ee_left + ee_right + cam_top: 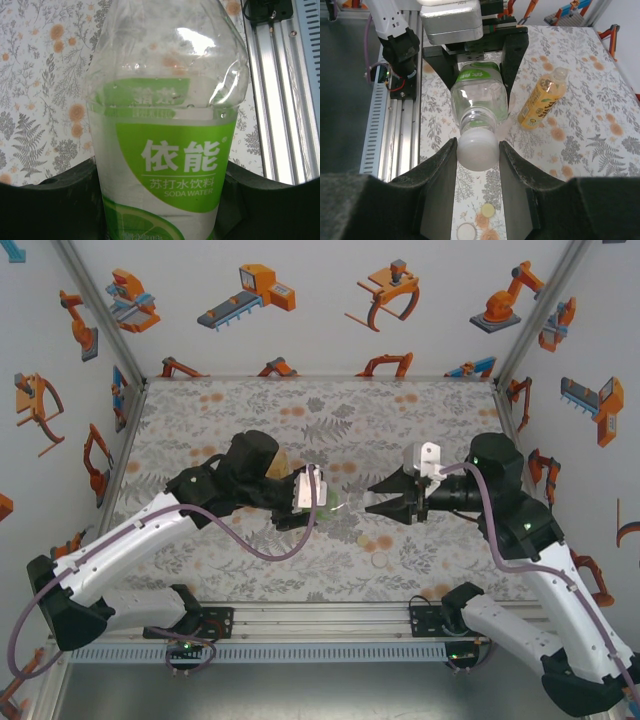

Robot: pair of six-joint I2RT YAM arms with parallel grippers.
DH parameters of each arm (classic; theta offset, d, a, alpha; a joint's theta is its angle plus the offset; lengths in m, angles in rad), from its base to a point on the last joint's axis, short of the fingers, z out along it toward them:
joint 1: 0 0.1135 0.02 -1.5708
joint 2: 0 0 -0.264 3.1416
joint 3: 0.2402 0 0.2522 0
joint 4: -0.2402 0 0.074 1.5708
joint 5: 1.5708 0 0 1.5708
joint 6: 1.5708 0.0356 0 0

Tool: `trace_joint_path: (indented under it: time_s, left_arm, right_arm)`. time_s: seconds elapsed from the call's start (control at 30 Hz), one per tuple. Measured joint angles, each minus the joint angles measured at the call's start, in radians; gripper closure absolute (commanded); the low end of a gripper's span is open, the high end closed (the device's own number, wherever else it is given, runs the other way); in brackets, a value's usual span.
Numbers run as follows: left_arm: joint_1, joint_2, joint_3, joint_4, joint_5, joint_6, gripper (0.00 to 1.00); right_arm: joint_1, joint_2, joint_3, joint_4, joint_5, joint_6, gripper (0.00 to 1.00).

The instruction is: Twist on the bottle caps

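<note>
My left gripper (160, 205) is shut on the green-labelled clear bottle (165, 125), holding it on its side above the table with the mouth toward the right arm. In the right wrist view the bottle (479, 95) points at me, and a white bottle cap (478, 149) is held just in front of its mouth. My right gripper (478, 152) is shut on that cap, one finger on each side. From above, the left gripper (312, 502) and right gripper (372, 499) face each other mid-table. A yellow-orange bottle (543, 98) lies on the cloth beside them, uncapped.
Two loose caps lie on the floral cloth under my right gripper: a pale yellow one (487, 210) and a white one (466, 231). They lie near the front middle from above, the yellow cap (365, 540) and the white cap (380, 560). An aluminium rail (280, 100) runs along the near edge.
</note>
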Motion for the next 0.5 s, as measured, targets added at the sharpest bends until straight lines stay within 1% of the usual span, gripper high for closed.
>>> trace_joint_path:
  time_s: [0.17,0.5]
  left_arm:
    - [-0.008,0.002,0.006,-0.002,0.003,0.000,1.00]
    - [-0.015,0.010,0.012,-0.006,0.004,0.000,1.00]
  right_arm:
    - [0.000,0.017,0.001,0.006,-0.030,-0.003,0.84]
    - [0.023,0.030,0.001,0.012,-0.043,-0.004,0.85]
